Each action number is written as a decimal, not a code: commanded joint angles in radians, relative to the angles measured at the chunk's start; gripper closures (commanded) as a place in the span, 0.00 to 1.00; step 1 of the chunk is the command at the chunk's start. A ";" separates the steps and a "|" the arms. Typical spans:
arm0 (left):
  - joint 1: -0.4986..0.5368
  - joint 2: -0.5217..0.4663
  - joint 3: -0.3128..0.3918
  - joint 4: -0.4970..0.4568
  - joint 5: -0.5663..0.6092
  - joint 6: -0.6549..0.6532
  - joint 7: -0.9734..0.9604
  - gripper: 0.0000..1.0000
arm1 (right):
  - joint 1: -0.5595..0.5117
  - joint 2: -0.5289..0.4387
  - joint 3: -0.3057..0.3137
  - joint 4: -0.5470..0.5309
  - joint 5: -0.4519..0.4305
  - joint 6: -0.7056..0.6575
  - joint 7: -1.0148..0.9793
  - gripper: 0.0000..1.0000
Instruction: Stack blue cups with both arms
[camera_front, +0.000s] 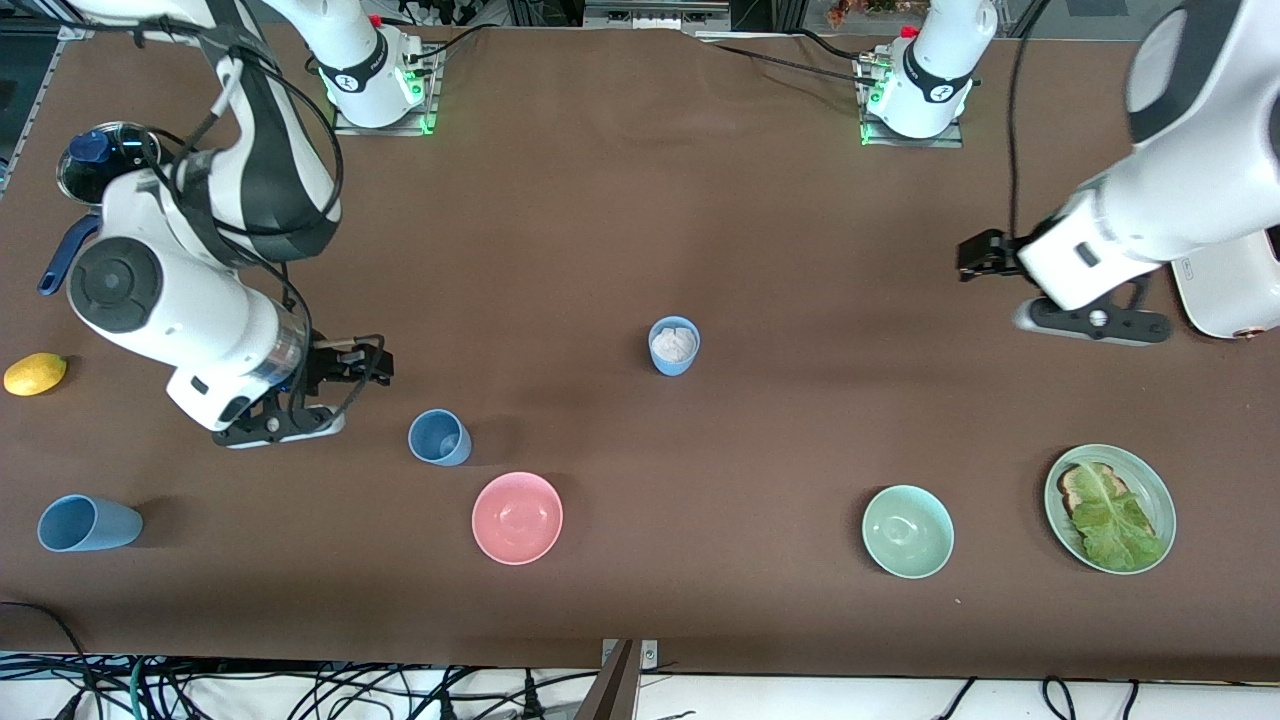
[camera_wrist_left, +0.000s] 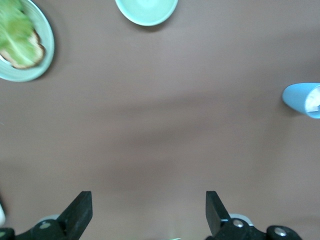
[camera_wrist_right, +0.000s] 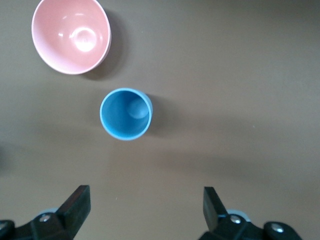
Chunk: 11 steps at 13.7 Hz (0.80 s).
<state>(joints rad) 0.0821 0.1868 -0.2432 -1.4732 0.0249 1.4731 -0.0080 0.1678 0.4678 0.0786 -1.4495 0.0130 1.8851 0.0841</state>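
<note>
Three sky-blue cups are on the brown table. One upright cup (camera_front: 674, 345) with something white inside stands mid-table and shows at the edge of the left wrist view (camera_wrist_left: 302, 99). An empty upright cup (camera_front: 440, 437) stands beside the pink bowl and shows in the right wrist view (camera_wrist_right: 126, 114). A third cup (camera_front: 88, 523) stands upright near the front edge at the right arm's end. My right gripper (camera_front: 378, 362) (camera_wrist_right: 145, 210) is open and empty, close to the empty upright cup. My left gripper (camera_front: 968, 258) (camera_wrist_left: 149, 212) is open and empty, over bare table at the left arm's end.
A pink bowl (camera_front: 517, 517) (camera_wrist_right: 71, 35), a mint-green bowl (camera_front: 907, 530) (camera_wrist_left: 146, 10) and a green plate (camera_front: 1158, 490) (camera_wrist_left: 45, 55) with toast and lettuce sit toward the front. A lemon (camera_front: 35, 373) and a navy lidded saucepan (camera_front: 105, 160) are at the right arm's end. A white appliance (camera_front: 1225, 285) is at the left arm's end.
</note>
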 joint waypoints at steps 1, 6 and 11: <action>-0.114 -0.033 0.171 -0.015 -0.026 0.024 0.085 0.00 | -0.004 0.092 0.000 0.046 -0.018 0.084 0.006 0.00; -0.131 -0.174 0.232 -0.208 -0.042 0.184 0.069 0.00 | -0.002 0.170 0.001 0.046 -0.019 0.213 0.005 0.00; -0.139 -0.223 0.232 -0.283 -0.072 0.225 -0.073 0.00 | 0.009 0.178 0.000 0.014 -0.022 0.210 0.011 0.00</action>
<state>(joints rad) -0.0470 0.0082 -0.0260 -1.6881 -0.0005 1.6606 -0.0515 0.1699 0.6379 0.0756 -1.4365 0.0110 2.1063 0.0835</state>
